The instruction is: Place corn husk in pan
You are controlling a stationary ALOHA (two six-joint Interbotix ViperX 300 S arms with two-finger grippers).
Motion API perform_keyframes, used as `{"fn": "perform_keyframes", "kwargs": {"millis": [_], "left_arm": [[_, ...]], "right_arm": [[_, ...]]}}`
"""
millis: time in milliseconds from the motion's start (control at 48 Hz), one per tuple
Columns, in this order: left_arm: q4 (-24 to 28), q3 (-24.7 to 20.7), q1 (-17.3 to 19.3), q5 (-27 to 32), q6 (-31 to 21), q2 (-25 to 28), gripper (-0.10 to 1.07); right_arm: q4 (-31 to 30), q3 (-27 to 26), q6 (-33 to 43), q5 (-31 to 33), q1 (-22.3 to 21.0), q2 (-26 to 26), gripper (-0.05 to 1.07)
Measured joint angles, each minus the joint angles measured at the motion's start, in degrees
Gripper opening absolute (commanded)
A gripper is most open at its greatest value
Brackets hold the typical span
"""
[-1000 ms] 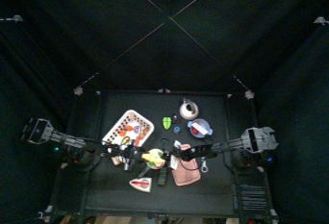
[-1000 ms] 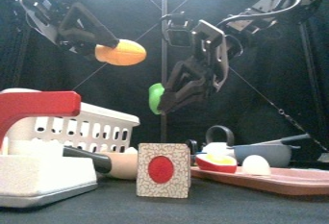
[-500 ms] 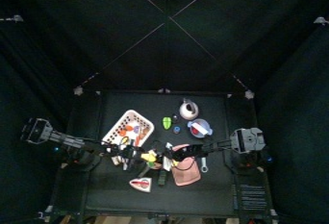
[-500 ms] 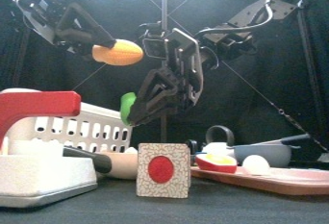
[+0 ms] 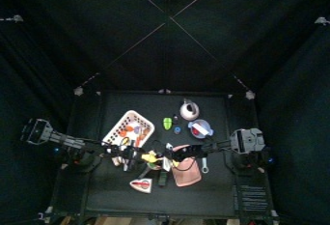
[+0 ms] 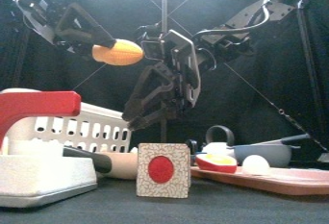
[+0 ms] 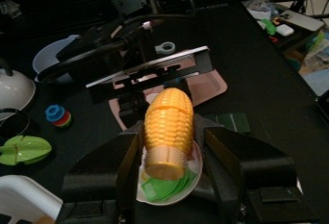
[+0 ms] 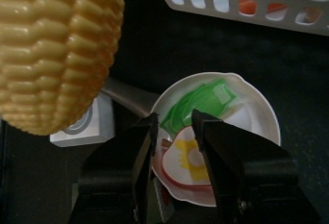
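The right claw (image 8: 180, 124) had spread its jaws wide and gripped nothing. The green corn husk (image 8: 206, 103) it carried a moment before lay directly beneath it in the white pan (image 8: 264, 122) (beside a yellow-and-red piece). The placement looked done. The left claw (image 7: 167, 161), close alongside, pinched the corn cob (image 7: 168, 127).

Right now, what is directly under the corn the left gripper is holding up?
Under the corn sits a small white dish holding a green piece. The right gripper, jaws open, covers part of the dish's contents.
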Motion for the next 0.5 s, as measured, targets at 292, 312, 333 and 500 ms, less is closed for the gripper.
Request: {"fn": "perform_keyframes", "kwargs": {"millis": [292, 312, 333, 500], "left_arm": [[0.0, 0.18, 0.0, -0.09, 0.0, 0.0, 0.6], [0.0, 0.18, 0.0, 0.0, 0.0, 0.0, 0.6], [0.09, 0.18, 0.0, -0.09, 0.09, 0.0, 0.6], [0.0, 0.26, 0.0, -0.35, 0.0, 0.0, 0.6]], "right_arm": [[-2.9, 4.48, -0.18, 2.9, 0.44, -6.77, 0.74], [-3.08, 5.01, -0.18, 2.99, 0.62, -7.65, 0.74], [-3.34, 5.45, -0.18, 2.99, 0.7, -8.26, 0.74], [-4.39, 8.88, -0.09, 2.99, 2.46, -14.59, 0.74]]}}
